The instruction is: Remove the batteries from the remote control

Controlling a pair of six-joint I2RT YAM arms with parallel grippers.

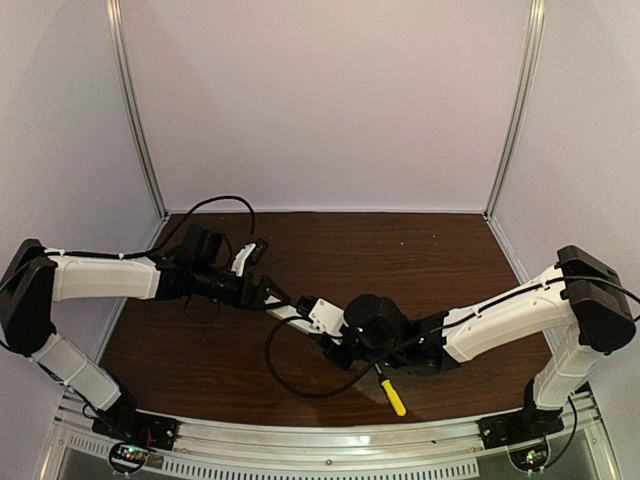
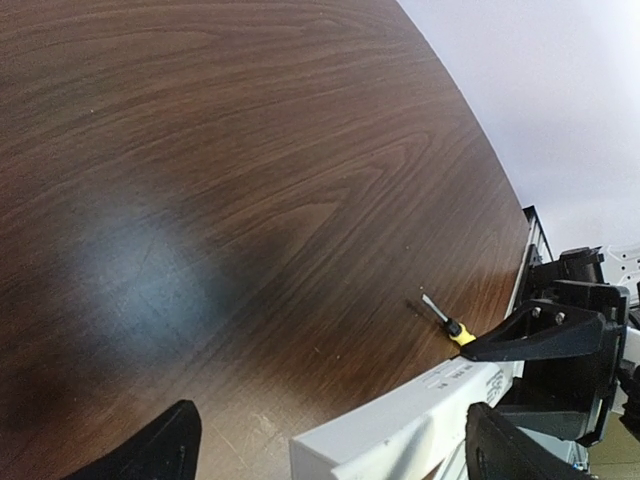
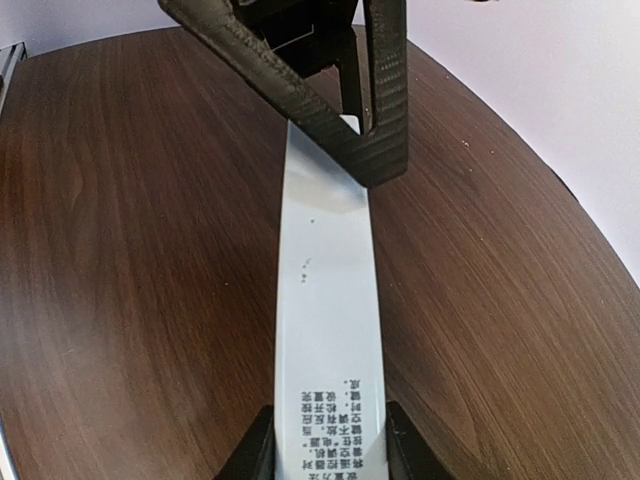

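Right claw (image 3: 325,445) grips remote control (image 3: 325,280) end; left claw (image 2: 330,440) straddles other end.

Dark wood table (image 1: 420,255), lilac walls (image 1: 320,100)

Overhead looks down; wrist cameras close, seemingly facing, share remote control (image 3: 325,290).

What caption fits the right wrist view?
Right gripper clamps the white remote control above the table, far end reaching the left gripper.
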